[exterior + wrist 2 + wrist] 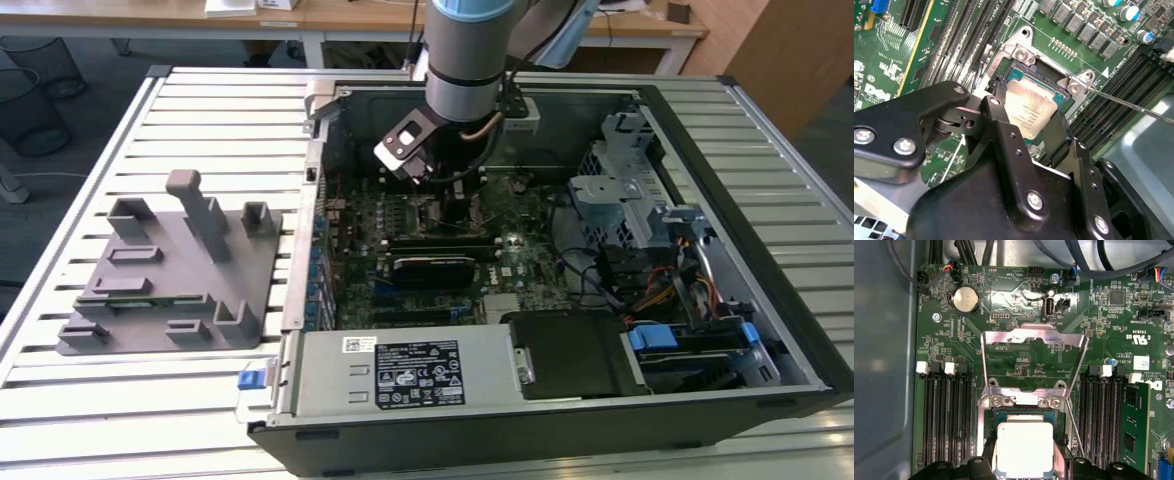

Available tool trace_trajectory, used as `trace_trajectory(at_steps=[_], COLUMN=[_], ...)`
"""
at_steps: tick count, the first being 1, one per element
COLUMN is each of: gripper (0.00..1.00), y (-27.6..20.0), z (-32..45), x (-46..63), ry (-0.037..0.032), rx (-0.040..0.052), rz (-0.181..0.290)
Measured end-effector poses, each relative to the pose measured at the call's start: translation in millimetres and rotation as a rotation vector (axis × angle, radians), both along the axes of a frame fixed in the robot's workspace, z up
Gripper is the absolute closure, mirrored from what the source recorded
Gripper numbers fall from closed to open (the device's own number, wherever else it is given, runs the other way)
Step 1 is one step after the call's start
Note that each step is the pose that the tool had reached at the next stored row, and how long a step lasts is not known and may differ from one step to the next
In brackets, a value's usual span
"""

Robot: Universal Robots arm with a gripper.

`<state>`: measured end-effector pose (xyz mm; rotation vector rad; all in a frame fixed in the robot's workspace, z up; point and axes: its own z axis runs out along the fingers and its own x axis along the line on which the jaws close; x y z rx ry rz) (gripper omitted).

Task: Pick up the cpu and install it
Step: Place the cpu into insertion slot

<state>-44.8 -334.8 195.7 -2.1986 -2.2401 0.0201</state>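
Observation:
The cpu (1031, 111), a flat square chip with a silvery top, sits between my gripper's (1026, 119) two black fingers (999, 107), low over the open motherboard socket (1026, 75). In the first wrist view the cpu (1024, 447) lies inside the socket frame (1021, 401), with a finger against each of two opposite edges. I cannot tell whether it rests in the socket or hovers just above it. The gripper is shut on it. In the exterior view the gripper (447, 190) reaches down into the open computer case (747, 260).
The socket's metal load plate (1034, 337) stands swung open, and its thin lever (1074, 432) juts out beside it. Memory slots (946, 420) flank the socket. A grey plastic fixture (174, 270) stands on the slatted table at the exterior view's left. Cables and a drive cage (621, 200) crowd the case's right.

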Motion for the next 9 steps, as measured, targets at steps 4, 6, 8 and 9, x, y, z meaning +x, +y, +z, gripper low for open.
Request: trace_trajectory(at_steps=[4,6,8,9], gripper=[0.47,0.47,0.47,0.47], y=[-0.1,-0.1,-0.1,-0.1], z=[0.9,0.9,0.7,0.5], x=[0.0,-0.1,-0.6,-0.9], ry=[0.0001,0.0002,0.0003,0.0003], rx=[-0.0002,-0.0004,-0.0005,-0.0006], rz=[-0.004,-0.005,-0.007,-0.009])
